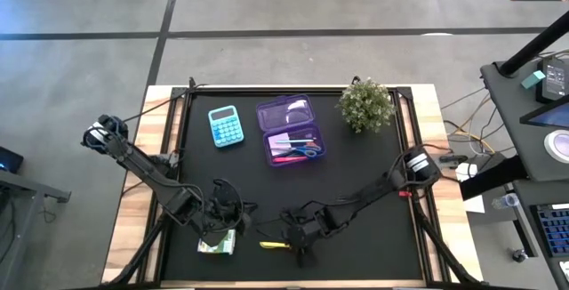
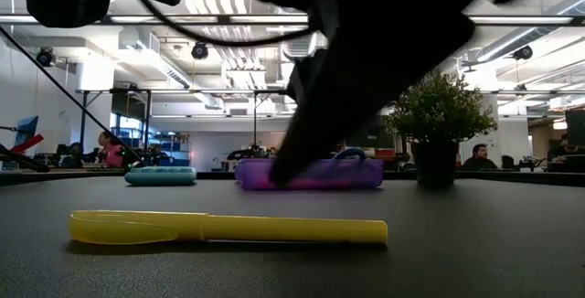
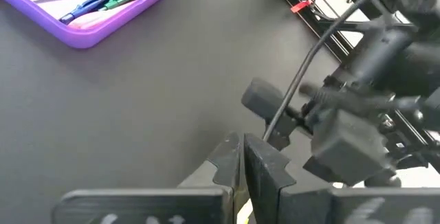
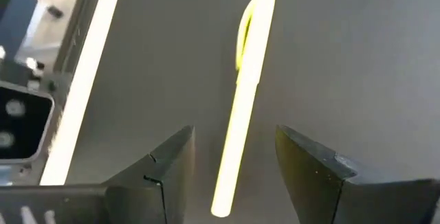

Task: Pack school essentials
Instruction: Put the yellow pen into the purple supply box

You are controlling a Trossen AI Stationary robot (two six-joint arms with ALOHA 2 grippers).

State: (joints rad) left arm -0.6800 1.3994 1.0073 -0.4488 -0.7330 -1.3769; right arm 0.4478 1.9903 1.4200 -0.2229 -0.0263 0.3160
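Two pincers work at the counter's [image 1: 356,192] near edge. The right pincer [image 4: 234,176] hangs over the yellow pen [image 4: 244,86], its fingers [image 4: 168,169] parted with the pen lying flat on the mat between them, untouched on either side. In the high view that pincer [image 1: 298,241] sits just right of the pen [image 1: 274,245]. The left pincer [image 3: 240,162] is pressed shut on nothing, near the green-and-white packet [image 1: 217,245], which lies at the front edge left of the pen. Farther back, mid-counter, the purple case [image 1: 291,132] lies open, with pens and blue-handled scissors [image 1: 308,152] inside. A teal calculator [image 1: 225,125] sits just left of it, and a potted plant [image 1: 366,105] stands at the far right. No writing on any of them can be read.
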